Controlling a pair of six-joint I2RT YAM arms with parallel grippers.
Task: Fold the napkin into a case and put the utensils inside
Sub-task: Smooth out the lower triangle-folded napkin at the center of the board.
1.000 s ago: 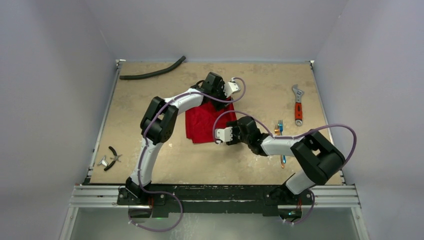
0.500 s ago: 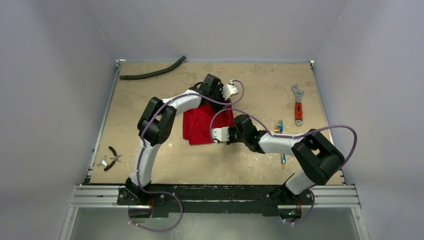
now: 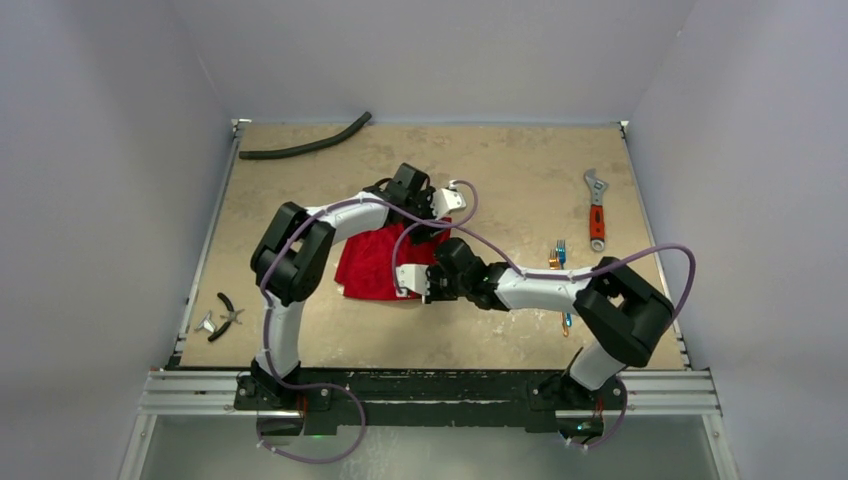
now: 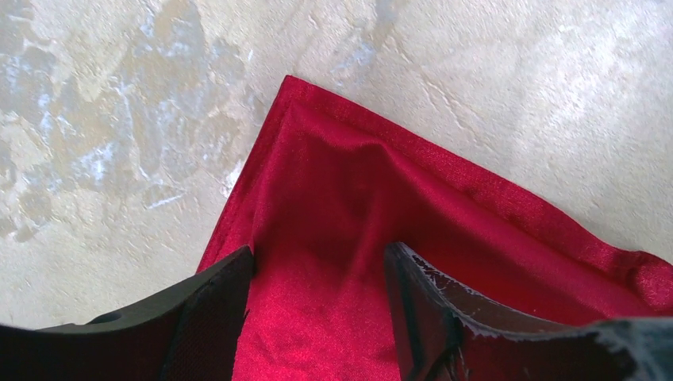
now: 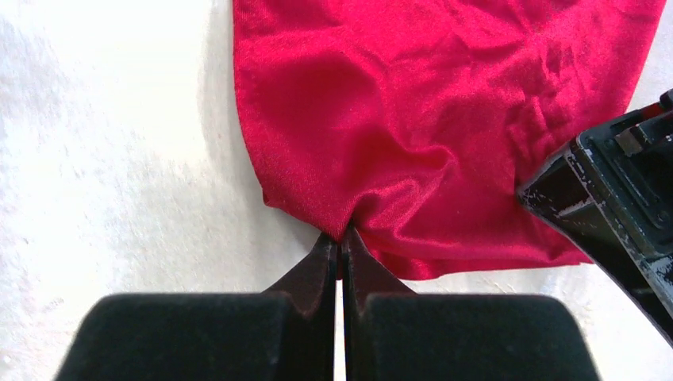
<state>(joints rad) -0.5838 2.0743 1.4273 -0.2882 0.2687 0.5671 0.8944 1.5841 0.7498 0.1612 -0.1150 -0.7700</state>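
Note:
The red napkin [image 3: 368, 268] lies crumpled flat mid-table, partly hidden by both wrists. My right gripper [image 3: 428, 280] is shut on the napkin's near edge [image 5: 361, 210], and the cloth puckers at its tips [image 5: 341, 238]. My left gripper [image 3: 420, 222] is open over the napkin's far corner [image 4: 333, 182]. Its fingers [image 4: 226, 294] stand on either side of a fold, pressing down on the cloth. The utensils [image 3: 558, 255] lie to the right beside the right forearm, with a blue tip [image 3: 566, 320] showing below it. No case shape shows.
An orange-handled wrench [image 3: 596, 212] lies at the far right. A black hose [image 3: 305, 146] runs along the far left edge. Black pliers [image 3: 226, 316] sit near the left front edge. The left gripper's body [image 5: 619, 214] crowds the right wrist view.
The right gripper has closed on the napkin's edge. Both grippers and the napkin have shifted left and slightly nearer.

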